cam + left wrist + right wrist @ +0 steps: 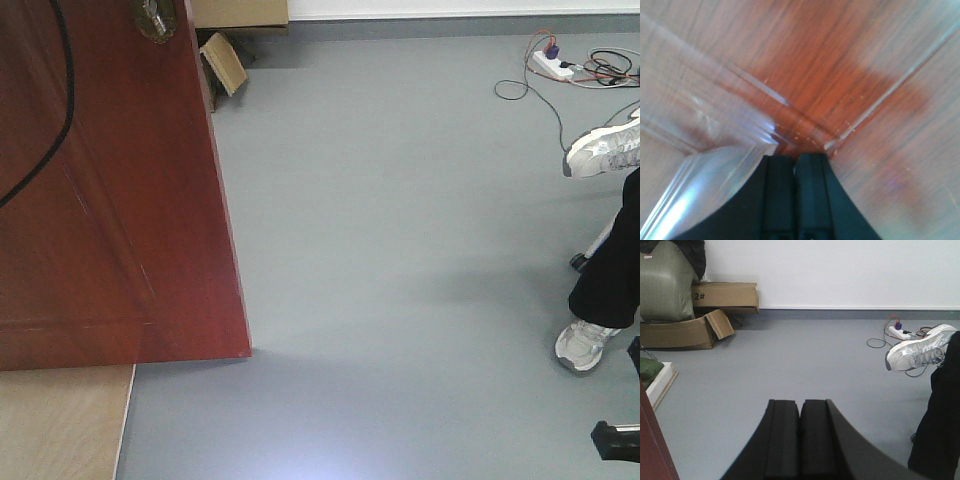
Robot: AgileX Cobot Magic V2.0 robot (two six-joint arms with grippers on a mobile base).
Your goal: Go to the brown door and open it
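Grey floor (400, 250) spreads right of your door (100, 200). Your left gripper (795, 162) is closed against its panel; your right gripper (800, 407) is closed, empty.

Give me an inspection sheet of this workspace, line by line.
Surface: grey floor, plywood board at the door's foot.
Job's things: brown door swung open, brass lock plate at its edge.
Clutter: cardboard boxes, green sack.
Grippers: left pincer shut, close against the door panel; right pincer shut, empty, facing the open floor.
Cables: black cable across the door; power strip with tangled leads.
Surroundings: white wall; a person's leg and sneakers at right.
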